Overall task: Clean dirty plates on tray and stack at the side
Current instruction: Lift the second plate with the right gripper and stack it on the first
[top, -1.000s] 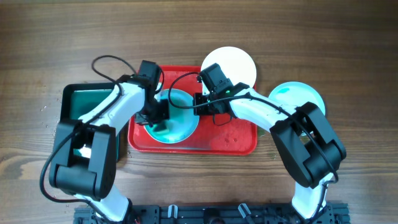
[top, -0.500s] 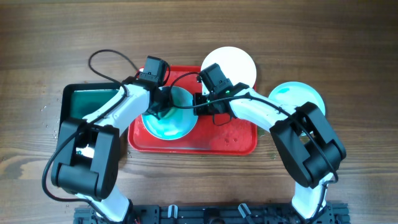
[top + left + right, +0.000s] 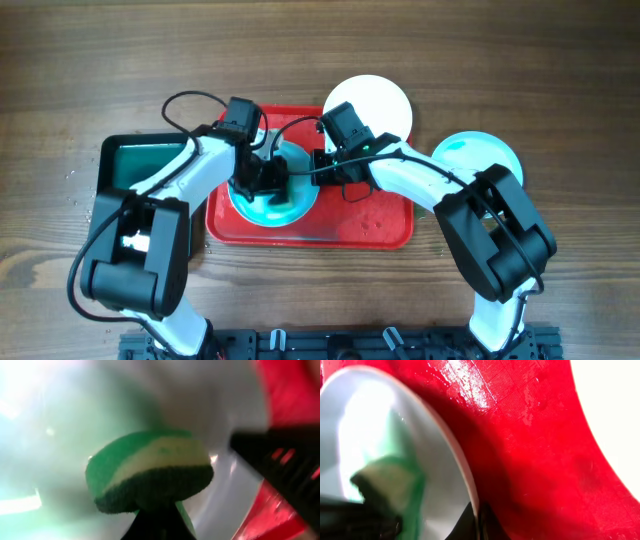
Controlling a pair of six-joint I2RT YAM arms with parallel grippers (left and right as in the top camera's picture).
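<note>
Left gripper (image 3: 258,182), clamped on the sponge (image 3: 150,472), should scrub firmly while right gripper (image 3: 320,166), seemingly pinching the plate (image 3: 298,203) rim, steadies it.

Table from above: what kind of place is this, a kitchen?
Probably a robot practice bench, not a home kitchen. Two robot arms work at a wooden table; the left tool holds a sponge against a mint plate in a red tray.
</note>
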